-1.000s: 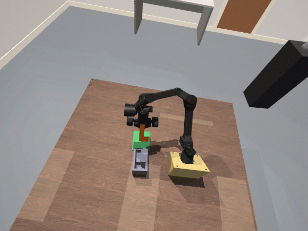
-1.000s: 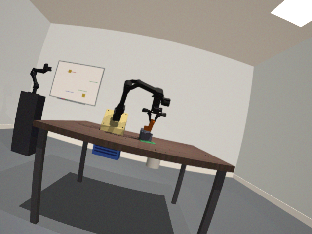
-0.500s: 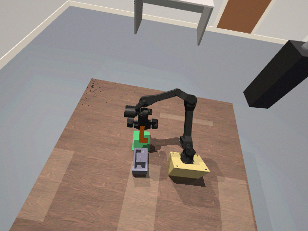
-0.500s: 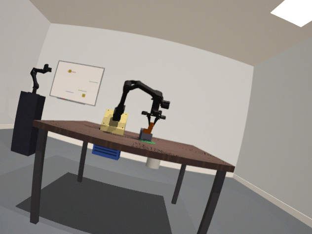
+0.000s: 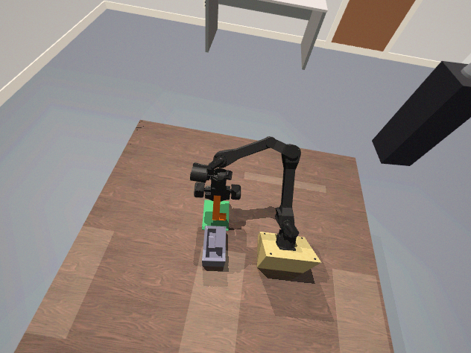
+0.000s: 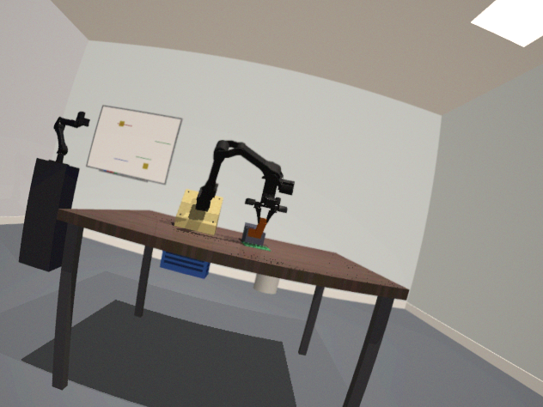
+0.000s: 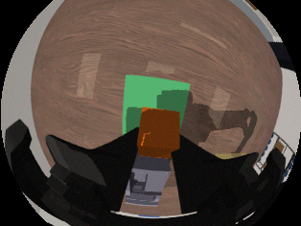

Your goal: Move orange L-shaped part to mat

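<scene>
The orange L-shaped part [image 5: 217, 210] hangs from my fingers [image 5: 215, 198], which are clamped on its plain end. It is out of the grey tray [image 5: 214, 246] and in the air over the green mat [image 5: 208, 215], its long axis running steeply down from my grip, with the L-shaped foot lowest and pointing toward the tray. The exterior view shows it tilted rather than plumb, and clear of the mat. The mat lies directly below, toward the far edge of the desk [image 5: 125, 243] from the tray, near the desk's middle. So the coming move, as I judge it, turns on swinging that long axis from near upright to level before I let go. The part itself is a slim, flat-sided orange bar with a short side foot; the tray's pocket stands vacant.
</scene>
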You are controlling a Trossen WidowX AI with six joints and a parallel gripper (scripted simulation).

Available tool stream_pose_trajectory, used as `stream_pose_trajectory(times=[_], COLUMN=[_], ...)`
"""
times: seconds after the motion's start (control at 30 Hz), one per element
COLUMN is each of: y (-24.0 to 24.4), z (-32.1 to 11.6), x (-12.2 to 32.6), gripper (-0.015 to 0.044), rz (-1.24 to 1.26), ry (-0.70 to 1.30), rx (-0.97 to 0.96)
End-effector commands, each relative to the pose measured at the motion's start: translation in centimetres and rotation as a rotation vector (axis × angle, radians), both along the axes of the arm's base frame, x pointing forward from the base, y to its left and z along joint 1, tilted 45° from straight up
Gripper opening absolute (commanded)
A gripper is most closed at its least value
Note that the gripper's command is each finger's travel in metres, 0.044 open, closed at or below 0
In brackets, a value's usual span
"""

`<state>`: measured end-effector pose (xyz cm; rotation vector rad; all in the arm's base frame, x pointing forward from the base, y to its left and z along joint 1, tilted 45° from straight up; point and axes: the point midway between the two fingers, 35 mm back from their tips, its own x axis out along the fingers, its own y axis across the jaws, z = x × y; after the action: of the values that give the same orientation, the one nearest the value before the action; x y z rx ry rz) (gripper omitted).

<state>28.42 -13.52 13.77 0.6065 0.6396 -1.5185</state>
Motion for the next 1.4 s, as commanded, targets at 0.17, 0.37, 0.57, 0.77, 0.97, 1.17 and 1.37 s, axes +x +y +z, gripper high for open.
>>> stream_pose_trajectory(times=[0.17, 0.37, 0.57, 0.77, 0.97, 1.17, 1.37], y=[-1.2, -1.9, -2.4, -2.4, -2.4, -2.4, -2.4], z=[-1.1, -1.8, -2.3, -2.3, -2.3, -2.2, -2.2], x=[-0.2, -0.2, -0.3, -0.3, -0.3, -0.3, -0.3], gripper=[0.0000, 0.0000, 0.0000, 0.0000, 0.0000, 0.0026, 0.0184], rz=[0.000, 0.000, 0.000, 0.000, 0.000, -0.002, -0.002], ry=[0.003, 0.003, 0.003, 0.003, 0.003, 0.002, 0.002], rx=[-0.004, -0.004, -0.005, -0.005, -0.005, -0.006, -0.006])
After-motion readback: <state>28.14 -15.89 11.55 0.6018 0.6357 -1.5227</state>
